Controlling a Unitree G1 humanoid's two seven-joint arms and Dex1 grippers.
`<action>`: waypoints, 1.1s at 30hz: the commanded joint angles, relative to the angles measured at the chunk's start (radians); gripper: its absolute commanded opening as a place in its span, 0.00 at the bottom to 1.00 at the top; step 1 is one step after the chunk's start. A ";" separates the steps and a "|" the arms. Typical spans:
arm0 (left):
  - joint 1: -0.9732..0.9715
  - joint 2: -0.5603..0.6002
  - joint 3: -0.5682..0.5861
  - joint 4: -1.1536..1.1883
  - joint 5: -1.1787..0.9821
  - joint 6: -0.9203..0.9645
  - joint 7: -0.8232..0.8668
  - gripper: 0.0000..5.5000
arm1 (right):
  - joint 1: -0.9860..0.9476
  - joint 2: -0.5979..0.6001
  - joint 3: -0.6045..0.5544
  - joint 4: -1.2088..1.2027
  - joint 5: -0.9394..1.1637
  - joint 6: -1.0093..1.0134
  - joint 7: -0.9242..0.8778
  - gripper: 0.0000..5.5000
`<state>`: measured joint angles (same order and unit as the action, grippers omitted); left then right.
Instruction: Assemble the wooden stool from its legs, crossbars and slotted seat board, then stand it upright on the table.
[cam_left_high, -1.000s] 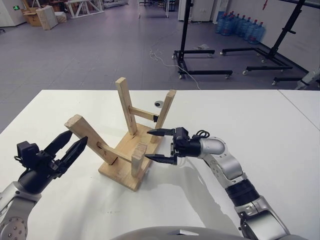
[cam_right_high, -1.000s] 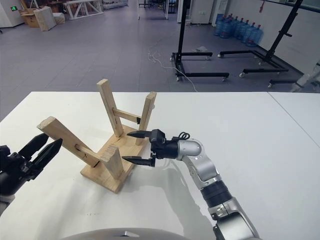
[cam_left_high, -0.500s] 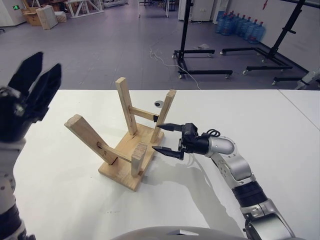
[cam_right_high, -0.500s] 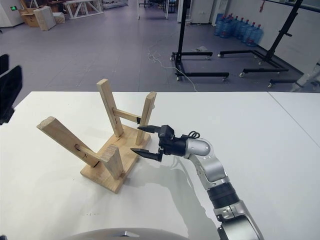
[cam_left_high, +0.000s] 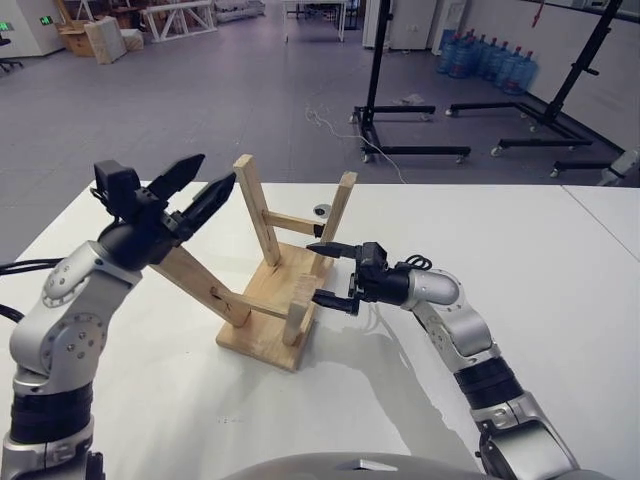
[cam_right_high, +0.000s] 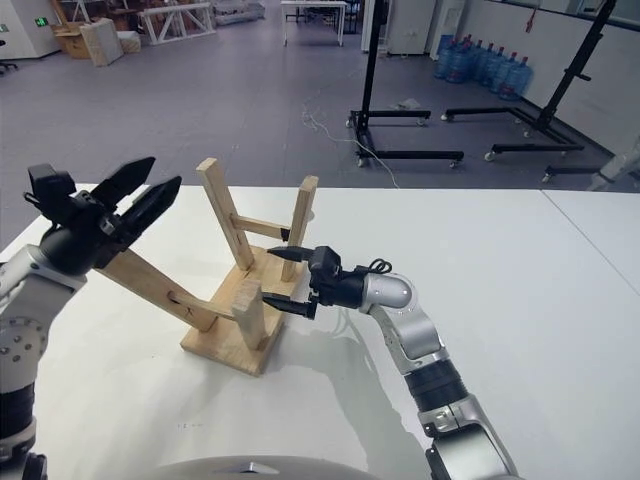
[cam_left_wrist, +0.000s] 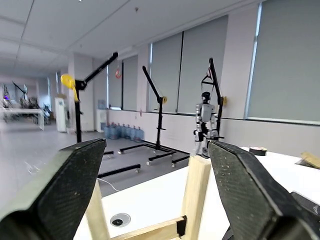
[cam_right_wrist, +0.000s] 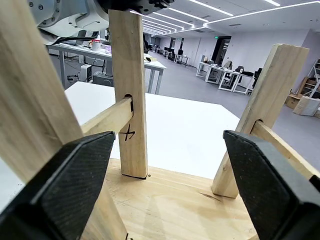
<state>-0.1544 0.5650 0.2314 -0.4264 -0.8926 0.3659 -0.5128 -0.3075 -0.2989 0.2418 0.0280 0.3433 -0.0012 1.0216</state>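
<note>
Since the earlier frame, the left gripper (cam_left_high: 216, 169) is brought in over the table (cam_left_high: 560, 290), where the stool (cam_left_high: 262, 330) is left inverted. That gripper and the right gripper (cam_left_high: 313, 271) are held spread, empty; the slanted leg (cam_left_high: 195, 280) could be knocked loose.

Grey floor (cam_left_high: 200, 90), black wheeled stands (cam_left_high: 420, 105), water jugs (cam_left_high: 485, 62).

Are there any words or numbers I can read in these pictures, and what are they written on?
No words or numbers can be read for certain.
Pale wooden stool leg: a pencilled cross-like mark, perhaps "+".
Green sign far back in the room: too small to read.
Blue water bottles on the floor: labels too small to read.
</note>
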 joint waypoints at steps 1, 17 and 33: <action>0.054 -0.049 -0.093 0.077 0.065 0.064 0.010 0.67 | -0.036 -0.007 -0.012 0.006 -0.014 0.001 -0.006 0.73; -0.092 0.033 0.283 -0.014 -0.059 0.050 0.097 0.67 | 0.030 -0.064 -0.109 -0.054 0.087 0.089 -0.007 0.73; 0.561 0.100 0.000 -0.351 -0.091 0.219 -0.304 0.67 | -0.081 -0.046 -0.155 0.406 -0.033 -0.022 -0.012 0.73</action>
<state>0.4366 0.6444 0.3097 -0.8125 -1.0639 0.5715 -0.8227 -0.3642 -0.3500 0.0846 0.3921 0.3478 0.0109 1.0183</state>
